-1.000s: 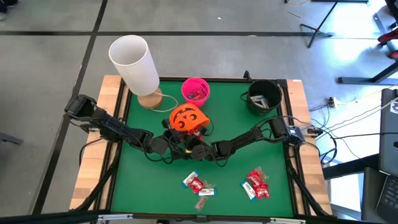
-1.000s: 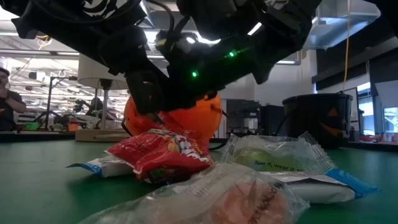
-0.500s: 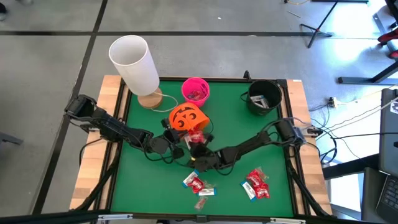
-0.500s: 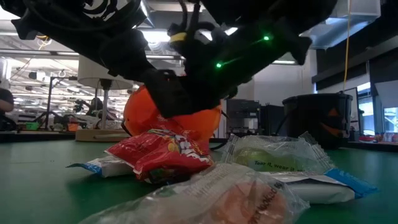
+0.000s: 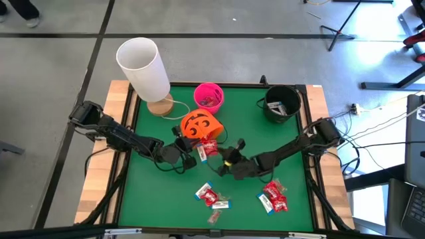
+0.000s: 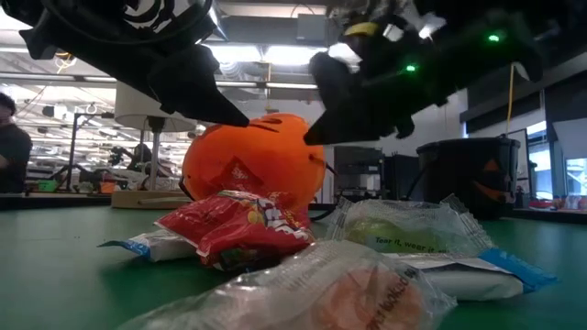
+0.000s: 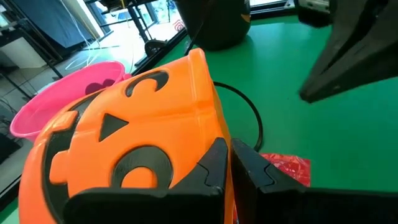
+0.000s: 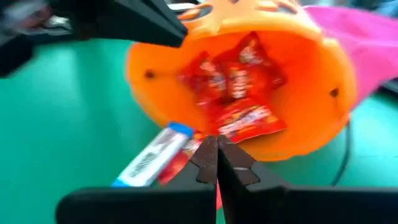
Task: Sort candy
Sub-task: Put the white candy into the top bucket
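Two dark robot arms meet by the tipped orange plastic pumpkin bucket [image 5: 197, 125] on the green counter [image 5: 153, 199]. Left claw [image 7: 229, 163] is pinched shut on the pumpkin bucket's rim. Right claw [image 8: 216, 155] is closed and empty, just in front of its mouth. Shiny red candy [image 8: 233, 81] lies inside the bucket; more candy sits nearby.

Tipped orange bucket [image 5: 196, 124], left claw [image 5: 186, 143] gripping it, red candy [image 5: 208, 149] spilling

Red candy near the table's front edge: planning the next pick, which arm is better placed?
Right. Its claw, shut, sits nearest the red candy; the left claw grips the tipped orange bucket.
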{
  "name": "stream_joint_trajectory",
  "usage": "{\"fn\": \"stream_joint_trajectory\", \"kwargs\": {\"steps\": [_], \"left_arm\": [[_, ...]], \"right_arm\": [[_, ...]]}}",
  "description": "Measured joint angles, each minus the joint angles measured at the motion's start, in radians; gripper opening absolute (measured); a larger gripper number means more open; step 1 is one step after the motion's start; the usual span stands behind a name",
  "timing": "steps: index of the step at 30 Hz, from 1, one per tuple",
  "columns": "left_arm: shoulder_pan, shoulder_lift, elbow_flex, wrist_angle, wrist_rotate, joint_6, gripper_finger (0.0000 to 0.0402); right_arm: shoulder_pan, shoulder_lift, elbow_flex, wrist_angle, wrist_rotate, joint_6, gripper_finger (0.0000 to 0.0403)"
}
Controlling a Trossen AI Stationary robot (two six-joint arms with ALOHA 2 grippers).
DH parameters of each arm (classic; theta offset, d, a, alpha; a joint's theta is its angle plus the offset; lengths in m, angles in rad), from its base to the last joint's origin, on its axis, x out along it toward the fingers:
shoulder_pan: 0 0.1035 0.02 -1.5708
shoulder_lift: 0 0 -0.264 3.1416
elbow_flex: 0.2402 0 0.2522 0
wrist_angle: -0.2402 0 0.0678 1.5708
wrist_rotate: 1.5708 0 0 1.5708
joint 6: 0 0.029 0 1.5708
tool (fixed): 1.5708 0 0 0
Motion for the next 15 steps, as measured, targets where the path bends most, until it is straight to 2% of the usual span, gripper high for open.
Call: {"fn": "stream_joint_trajectory", "kwargs": {"steps": [5, 8, 10, 15], "left_arm": [[0.010, 0.000, 0.000, 0.001, 0.004, 0.000, 0.0000], [0.013, 0.000, 0.000, 0.004, 0.004, 0.000, 0.0000], [0.014, 0.000, 0.000, 0.004, 0.009, 0.000, 0.0000], [0.016, 0.000, 0.000, 0.006, 0.031, -0.010, 0.0000]], "right_arm": [[-0.018, 0.018, -0.093, 0.238, -0.211, -0.062, 0.0004], [-0.026, 0.034, -0.084, 0.240, -0.270, -0.090, 0.0024], [-0.032, 0.050, -0.060, 0.246, -0.310, -0.118, 0.0051], [-0.032, 0.089, -0.003, 0.240, -0.314, -0.182, 0.0151]]}}
